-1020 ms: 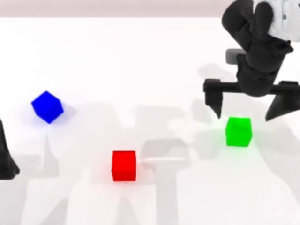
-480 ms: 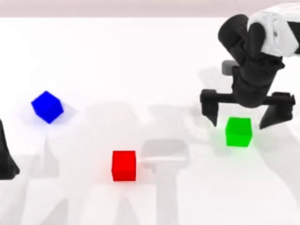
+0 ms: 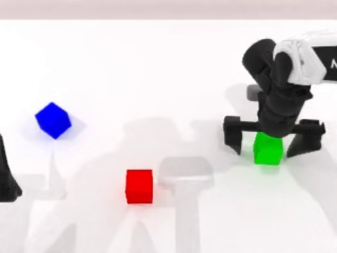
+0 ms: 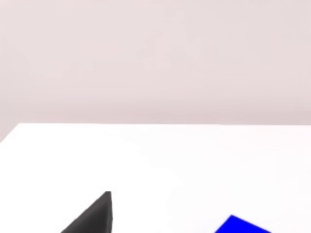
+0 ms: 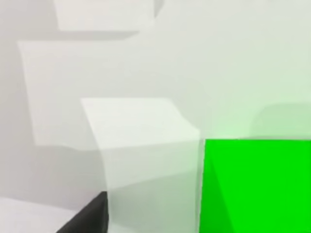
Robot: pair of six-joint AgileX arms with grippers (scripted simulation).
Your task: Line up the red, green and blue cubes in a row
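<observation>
The green cube (image 3: 268, 149) sits on the white table at the right, partly under my right arm's wrist. My right gripper (image 3: 270, 145) stands open, one black finger on each side of the cube with a gap to either face. The right wrist view shows the green cube (image 5: 257, 187) close up and one dark fingertip (image 5: 87, 218). The red cube (image 3: 139, 186) lies near the front middle. At the left the blue cube (image 3: 52, 120) rests turned like a diamond, and its corner (image 4: 243, 225) shows in the left wrist view. My left gripper (image 3: 8, 176) is parked at the left edge.
The white table (image 3: 158, 79) runs back to a pale wall. Grey shadows of the arms fall across the front of the table around the red cube.
My right gripper has come down and forward, from behind the green cube to straddling it with its fingers still apart. The cubes and the left arm have not moved.
</observation>
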